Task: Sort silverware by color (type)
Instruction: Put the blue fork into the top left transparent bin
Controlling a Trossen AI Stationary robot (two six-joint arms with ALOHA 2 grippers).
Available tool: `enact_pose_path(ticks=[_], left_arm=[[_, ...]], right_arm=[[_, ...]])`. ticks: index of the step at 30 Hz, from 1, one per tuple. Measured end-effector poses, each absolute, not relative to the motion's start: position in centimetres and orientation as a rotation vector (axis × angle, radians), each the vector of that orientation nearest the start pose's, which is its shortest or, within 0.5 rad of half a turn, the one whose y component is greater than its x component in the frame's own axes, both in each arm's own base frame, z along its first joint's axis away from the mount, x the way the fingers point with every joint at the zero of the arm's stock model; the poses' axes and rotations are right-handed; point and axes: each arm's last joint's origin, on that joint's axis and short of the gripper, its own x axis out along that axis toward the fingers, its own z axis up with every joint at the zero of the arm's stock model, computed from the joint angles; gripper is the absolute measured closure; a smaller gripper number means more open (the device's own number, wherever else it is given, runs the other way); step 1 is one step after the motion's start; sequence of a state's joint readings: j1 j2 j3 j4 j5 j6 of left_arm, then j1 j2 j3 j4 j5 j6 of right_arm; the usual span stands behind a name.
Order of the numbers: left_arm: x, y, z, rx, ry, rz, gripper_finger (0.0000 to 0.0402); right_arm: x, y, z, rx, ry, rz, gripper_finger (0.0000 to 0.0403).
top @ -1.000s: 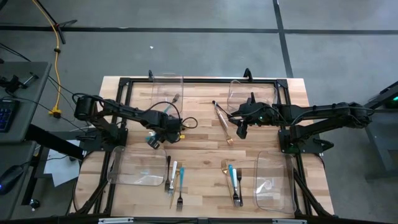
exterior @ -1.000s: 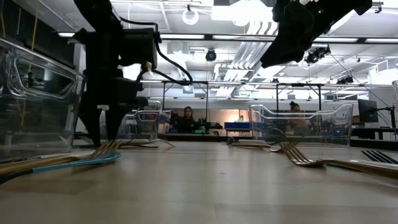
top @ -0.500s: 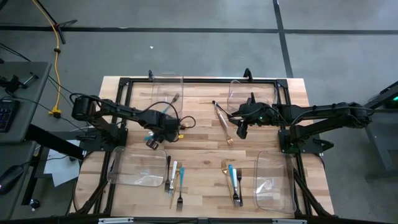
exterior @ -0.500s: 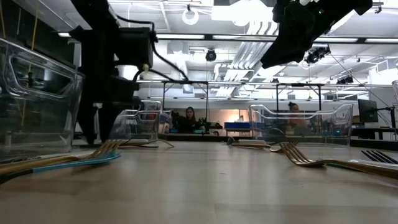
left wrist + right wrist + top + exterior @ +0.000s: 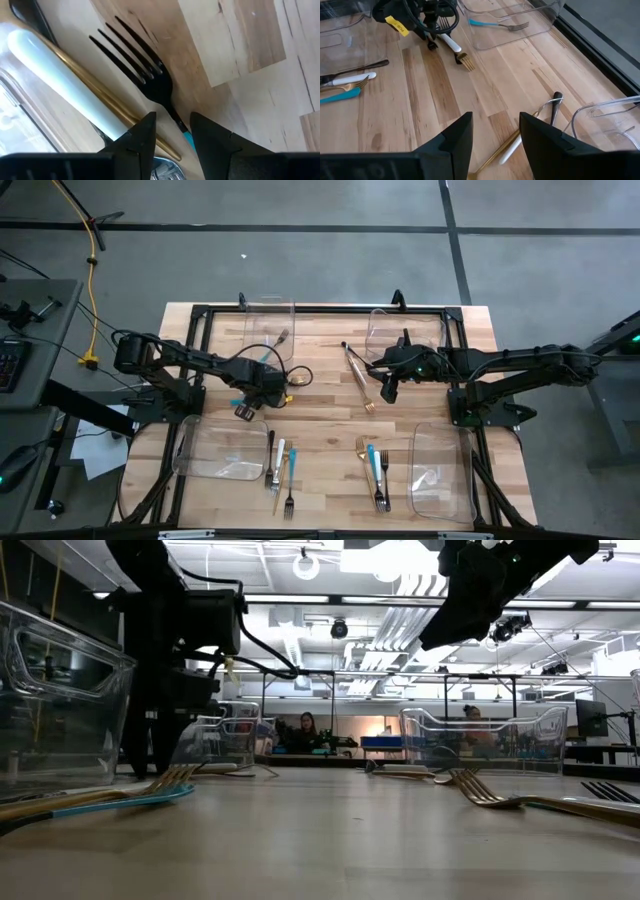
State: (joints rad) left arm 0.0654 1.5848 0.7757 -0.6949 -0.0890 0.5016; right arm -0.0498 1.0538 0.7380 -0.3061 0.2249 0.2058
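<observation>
Finds the left gripper (image 5: pixel 172 129) low over the wooden table (image 5: pixel 260 75), just beside a corner of a clear bin (image 5: pixel 20 125). Shows its fingers (image 5: pixel 142 137) released and standing apart, clenched on nothing. Places a dark fork (image 5: pixel 145 65) just ahead of those fingers, flat on the wood, tines pointing away from them and thin neck running back into the gap between them, with space on either side. Catches a sliver of teal handle (image 5: pixel 188 141) close against one finger. Puts a white-handled utensil (image 5: pixel 55 65) and a separate gold one alongside the fork, off to one side of the fingers and by the bin's edge; touching it or not, cannot tell.

Finds the right gripper (image 5: pixel 495 127) up above the middle of the table, well apart from the left one. Shows its fingers (image 5: pixel 452 137) part open, with silverware well below the gap. Places a gold utensil (image 5: pixel 492 157) and a white-handled piece (image 5: pixel 511 146) lying together there, and a dark-tipped piece (image 5: pixel 555 102) next to them. Farther ahead of these fingers, past the left arm's end: a teal-handled fork (image 5: pixel 492 23) inside a far bin (image 5: pixel 535 20). Off to one side, well away from the fingers: a small cluster (image 5: pixel 342 85) of dark, white, gold and teal pieces.

From above, the rest of the silverware in two loose groups by the table's near edge: a left group (image 5: pixel 278 465) near the left fingers, and a right group (image 5: pixel 375 470) well apart from both grippers.
</observation>
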Motion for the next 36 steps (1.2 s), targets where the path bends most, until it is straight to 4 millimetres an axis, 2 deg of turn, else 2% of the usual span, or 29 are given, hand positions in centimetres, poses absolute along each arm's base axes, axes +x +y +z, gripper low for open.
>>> enact_pose_path(ticks=[6,17,25,32,36], left_arm=[[24.2,1.9,13.5,0.388,1.504,-0.239,0.0293],[24.1,2.0,13.5,0.357,1.508,-0.222,0.0393],[24.4,2.0,13.9,0.332,1.527,-0.2,0.0398],[25.4,1.8,16.8,0.25,1.513,-0.251,0.04],[25.7,1.7,19.9,0.204,1.385,-0.267,0.04]], right_arm=[[21.8,-1.7,25.8,0.144,0.591,-0.329,0.0245],[21.8,-1.7,25.8,0.147,0.591,-0.33,0.0245],[21.8,-1.7,25.8,0.147,0.591,-0.33,0.0245],[21.8,-1.7,25.8,0.147,0.59,-0.33,0.0245],[21.8,-1.7,25.8,0.144,0.595,-0.329,0.0245]])
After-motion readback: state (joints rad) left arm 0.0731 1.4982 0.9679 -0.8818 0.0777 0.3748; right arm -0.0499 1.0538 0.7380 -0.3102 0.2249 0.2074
